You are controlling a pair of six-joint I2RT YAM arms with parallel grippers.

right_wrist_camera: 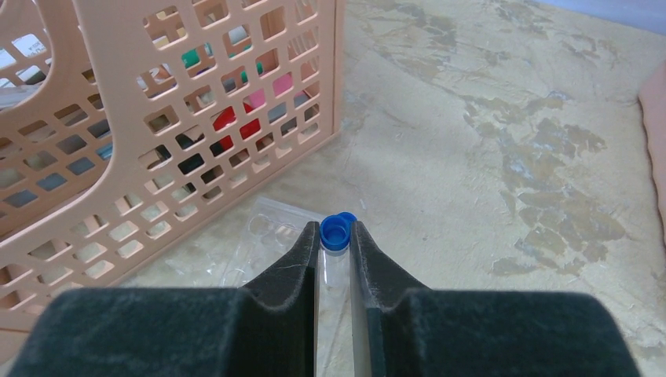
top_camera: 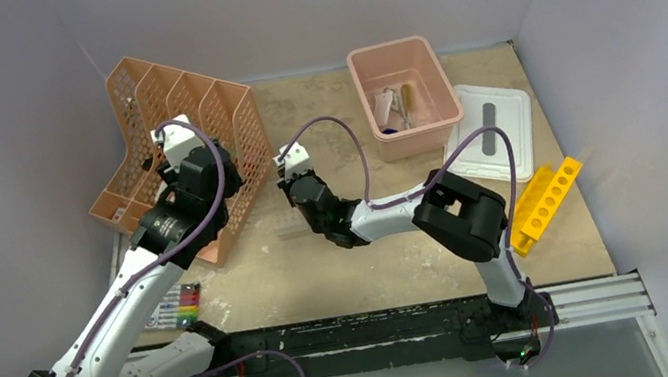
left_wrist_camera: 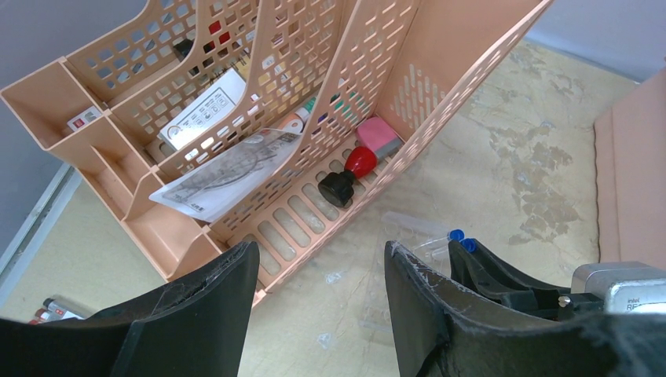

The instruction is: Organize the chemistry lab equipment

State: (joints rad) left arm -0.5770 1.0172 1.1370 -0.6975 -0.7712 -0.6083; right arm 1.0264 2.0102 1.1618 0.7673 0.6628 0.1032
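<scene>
the tabletop (right_wrist_camera: 503,118) is matt, worn and blotchy. the file organiser (left_wrist_camera: 314,71) is smooth perforated plastic. the blue-capped tube (right_wrist_camera: 335,236) and tube rack (right_wrist_camera: 263,239) at its ten o'clock are clear glossy plastic. the right hand (right_wrist_camera: 335,250) has matt black, scuffed fingers (right_wrist_camera: 294,267).

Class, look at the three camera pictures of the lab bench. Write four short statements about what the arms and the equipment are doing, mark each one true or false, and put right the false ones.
1. The right end effector is shut on a blue-capped tube. True.
2. The left end effector grips a marker. False: it is open and empty, hanging over the file organiser.
3. The yellow rack sits inside the pink bin. False: it lies on the table by the right edge, apart from the bin.
4. The pack of markers lies near the table's front left corner. True.
</scene>
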